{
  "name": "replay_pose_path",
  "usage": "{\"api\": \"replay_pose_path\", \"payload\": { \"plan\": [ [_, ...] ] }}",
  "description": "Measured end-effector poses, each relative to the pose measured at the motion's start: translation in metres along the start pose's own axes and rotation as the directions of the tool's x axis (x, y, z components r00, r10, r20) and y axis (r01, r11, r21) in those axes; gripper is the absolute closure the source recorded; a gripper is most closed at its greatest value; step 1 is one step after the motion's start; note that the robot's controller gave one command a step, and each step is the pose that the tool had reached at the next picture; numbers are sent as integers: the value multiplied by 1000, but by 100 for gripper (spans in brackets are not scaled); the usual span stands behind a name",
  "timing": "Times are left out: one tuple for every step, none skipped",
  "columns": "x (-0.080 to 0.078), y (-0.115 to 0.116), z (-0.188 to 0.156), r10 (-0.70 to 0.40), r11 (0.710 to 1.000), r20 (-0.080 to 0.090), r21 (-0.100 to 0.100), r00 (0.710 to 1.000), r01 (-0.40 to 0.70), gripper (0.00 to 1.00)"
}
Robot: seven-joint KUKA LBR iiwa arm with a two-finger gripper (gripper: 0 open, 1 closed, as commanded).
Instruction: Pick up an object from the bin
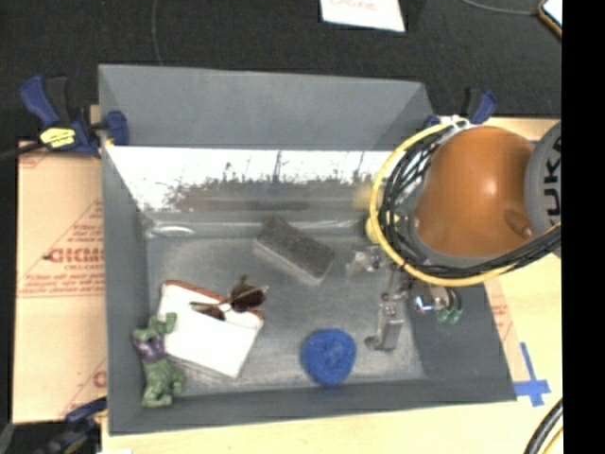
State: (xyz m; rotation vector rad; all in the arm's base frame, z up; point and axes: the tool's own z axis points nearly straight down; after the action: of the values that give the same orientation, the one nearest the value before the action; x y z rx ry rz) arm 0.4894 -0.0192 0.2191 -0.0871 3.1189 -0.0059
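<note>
While the arm [473,201] hangs, one blue ball [329,356] (one block [294,248]) lies nearby.

I worked from a single camera, mounted above the bin [123,253] and set somewhat to one side, so it looked down at a slight slant rather than straight down. The whole bin sat inside the frame, with a margin of dark surround past its far rim and a strip of pale desk [284,440] along its near rim. The far wall faced me as a broad grey band, and the floor lay open to view. The arm [544,183] came in from the right of the frame, and its orange cover [473,192] stood between the lens and the bin's far right corner. The camera sat near enough to tell the small things on the floor apart.
</note>
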Motion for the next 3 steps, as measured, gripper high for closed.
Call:
{"api": "replay_pose_path", "payload": {
  "plan": [
    [-29,-65,69,-29,1000,2,1,1000,29,0],
    [-23,-53,42,-7,1000,-14,-2,1000,7,0],
    [9,-85,41,-40,999,-14,0,999,40,0]
  ]
}}
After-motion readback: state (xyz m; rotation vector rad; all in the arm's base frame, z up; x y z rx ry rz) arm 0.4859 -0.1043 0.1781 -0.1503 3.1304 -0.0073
